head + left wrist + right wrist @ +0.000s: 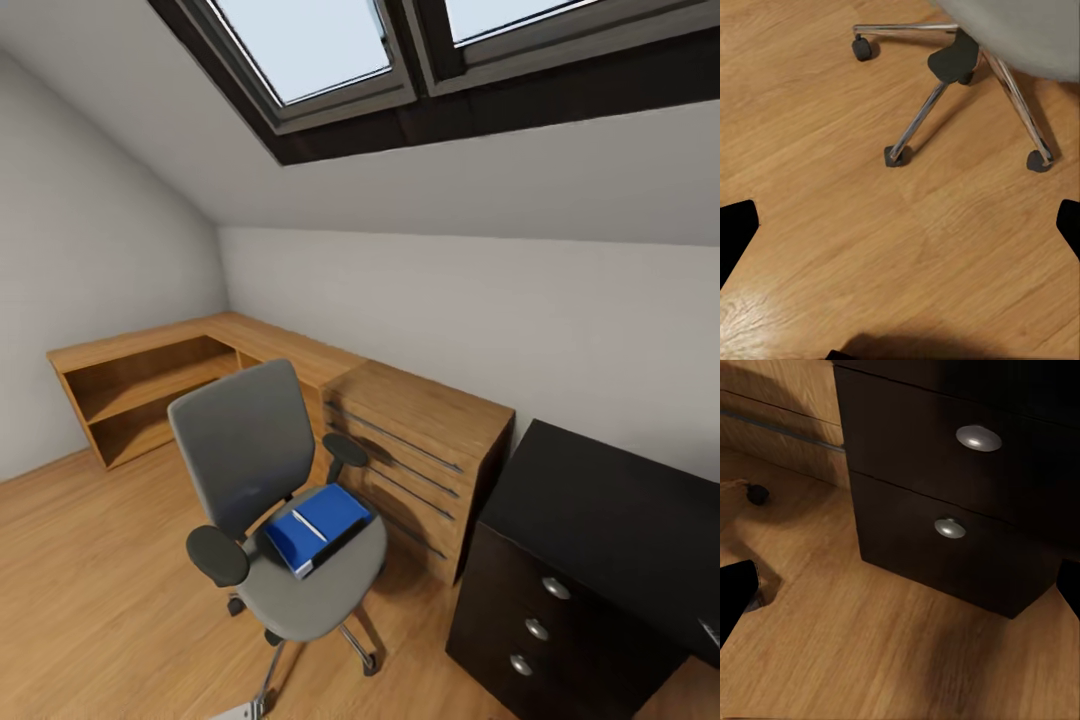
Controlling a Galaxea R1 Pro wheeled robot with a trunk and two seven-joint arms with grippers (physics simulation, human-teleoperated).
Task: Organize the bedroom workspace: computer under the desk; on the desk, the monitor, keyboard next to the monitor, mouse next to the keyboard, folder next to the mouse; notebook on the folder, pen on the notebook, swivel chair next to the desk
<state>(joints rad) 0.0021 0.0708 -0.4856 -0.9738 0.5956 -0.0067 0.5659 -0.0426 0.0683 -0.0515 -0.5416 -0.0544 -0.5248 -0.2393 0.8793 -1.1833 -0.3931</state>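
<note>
Blue folder lies on the swivel chair seat, so I judge its move to the desk not yet done, and both my grippers' jaws stand spread wide over bare floor, gripping nothing.

The floor was wood. White walls sloped up to a window. Wooden shelves stood far left, black drawers near right.
</note>
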